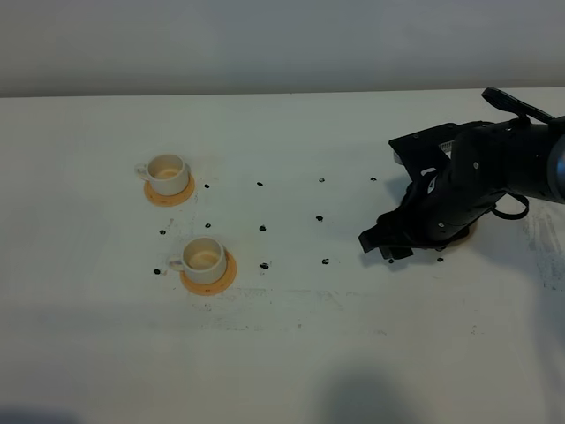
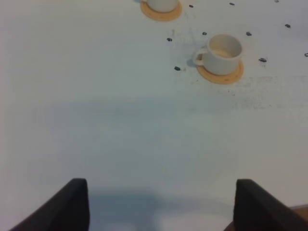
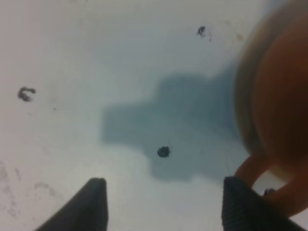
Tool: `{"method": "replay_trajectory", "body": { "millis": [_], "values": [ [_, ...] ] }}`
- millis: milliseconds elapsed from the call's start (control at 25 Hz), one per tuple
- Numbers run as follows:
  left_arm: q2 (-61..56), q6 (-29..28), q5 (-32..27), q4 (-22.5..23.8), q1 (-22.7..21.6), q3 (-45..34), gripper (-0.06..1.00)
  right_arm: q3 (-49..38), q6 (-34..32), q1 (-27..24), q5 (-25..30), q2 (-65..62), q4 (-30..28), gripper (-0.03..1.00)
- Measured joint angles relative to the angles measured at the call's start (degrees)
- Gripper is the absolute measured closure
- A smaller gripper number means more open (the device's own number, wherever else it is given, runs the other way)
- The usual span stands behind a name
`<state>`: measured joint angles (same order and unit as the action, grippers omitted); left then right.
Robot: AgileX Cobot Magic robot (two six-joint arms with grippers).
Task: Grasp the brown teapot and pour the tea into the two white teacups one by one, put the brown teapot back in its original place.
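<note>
Showing the brown teapot (image 3: 284, 96) in the right wrist view as a round, reddish-brown clay body with a smooth, matte surface, heavily blurred at this close range. Showing a loop handle (image 3: 255, 168) of the same clay curving out from that body. Not resolving lid or spout in any view.

Resting the teapot on the white table (image 1: 291, 353), almost wholly covered by the black right arm (image 1: 481, 177) in the high view.

Spreading the right gripper (image 3: 166, 207) wide, with only bare table between its fingertips. Placing one dark, finely ribbed finger (image 3: 245, 207) just beside the teapot's handle — contact not determinable.

Spreading the left gripper (image 2: 161, 207) wide as well, gripping nothing, with its dark wedge-shaped tips over bare table.

Seating the rear teacup (image 1: 166, 172) and the front teacup (image 1: 204, 256) well apart from the teapot, toward the left arm's side of it, with the front teacup slightly nearer to it. Presenting each as a small, cream-white cylinder with a small side handle turned away from the teapot. Showing a pale tan interior in each — liquid or shading not determinable.

Setting each cup on a flat, round, orange-tan disc: the rear coaster (image 1: 169, 200) and the front coaster (image 1: 228, 270).

Scattering small black marks (image 1: 320, 217) over the table between the teapot and the teacups.
</note>
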<state>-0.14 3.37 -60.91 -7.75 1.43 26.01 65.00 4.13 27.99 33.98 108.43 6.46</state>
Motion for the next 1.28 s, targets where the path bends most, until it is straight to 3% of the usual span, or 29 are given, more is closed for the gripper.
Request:
{"method": "replay_trajectory", "body": {
  "millis": [880, 1280],
  "values": [
    [0.0, 0.0, 0.0, 0.0, 0.0, 0.0, 0.35, 0.0, -4.13, -0.54, 1.43, 0.0, -1.79, 0.46],
    [0.0, 0.0, 0.0, 0.0, 0.0, 0.0, 0.35, 0.0, -8.28, -1.57, 2.4, 0.0, -5.56, 0.46]
  ]
}}
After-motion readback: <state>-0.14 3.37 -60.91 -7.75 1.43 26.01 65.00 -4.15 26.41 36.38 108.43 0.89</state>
